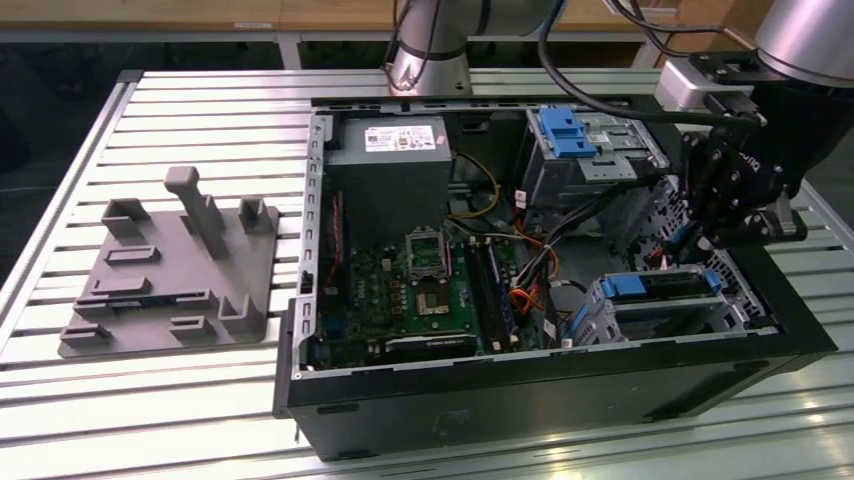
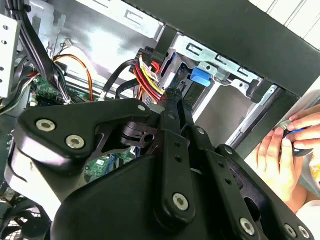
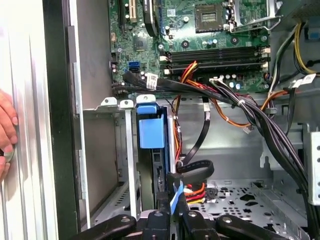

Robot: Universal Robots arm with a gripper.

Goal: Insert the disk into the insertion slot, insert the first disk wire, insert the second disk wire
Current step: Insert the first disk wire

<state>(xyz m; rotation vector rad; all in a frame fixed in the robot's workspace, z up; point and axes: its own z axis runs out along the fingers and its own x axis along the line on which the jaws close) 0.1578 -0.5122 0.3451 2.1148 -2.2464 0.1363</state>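
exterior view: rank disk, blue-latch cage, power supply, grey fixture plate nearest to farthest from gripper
From the gripper, shut on a disk wire:
1. disk, beside it
2. blue-latch cage, far corner
3. power supply, across case
4. grey fixture plate, exterior view's left

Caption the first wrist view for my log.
Disk seated in the slot; hand holds a black wire beside it.

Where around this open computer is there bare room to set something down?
Free: bare slatted metal table beyond the grey moulded fixture plate, and the strip nearer the camera. Crowded: inside the black computer case, where bundled cables and the black gripper crowd the perforated silver-grey insertion slot.
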